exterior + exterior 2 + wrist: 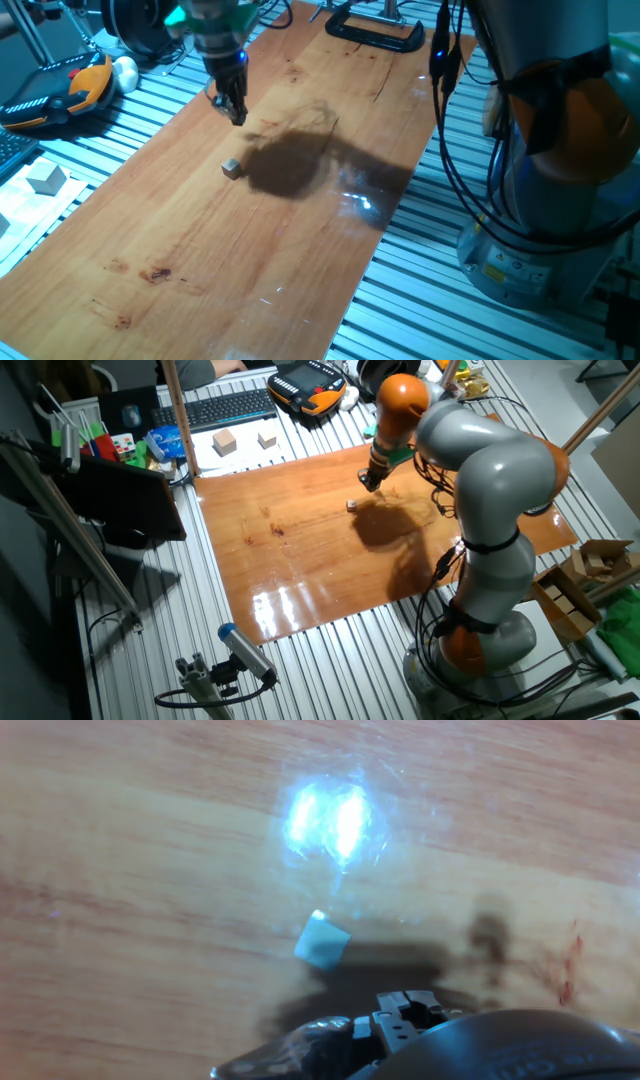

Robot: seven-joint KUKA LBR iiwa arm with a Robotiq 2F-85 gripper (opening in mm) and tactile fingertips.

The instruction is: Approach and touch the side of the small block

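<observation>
The small block [232, 169] is a tiny pale cube standing alone on the wooden board [200, 260]. It also shows in the other fixed view [352, 506] and in the hand view [322, 941]. My gripper [237, 116] hangs above the board, behind the block and apart from it, with its dark fingers together and nothing between them. In the other fixed view the gripper [368, 483] is up and to the right of the block. In the hand view the fingertips [405, 1013] show at the bottom edge, just below the block.
A larger whitish cube [46, 178] lies off the board at the left. Two wooden blocks [224, 442] sit near a keyboard [225, 407]. An orange teach pendant [70, 90] and a black clamp [375, 35] lie at the far end. The robot base [560, 200] stands at the right.
</observation>
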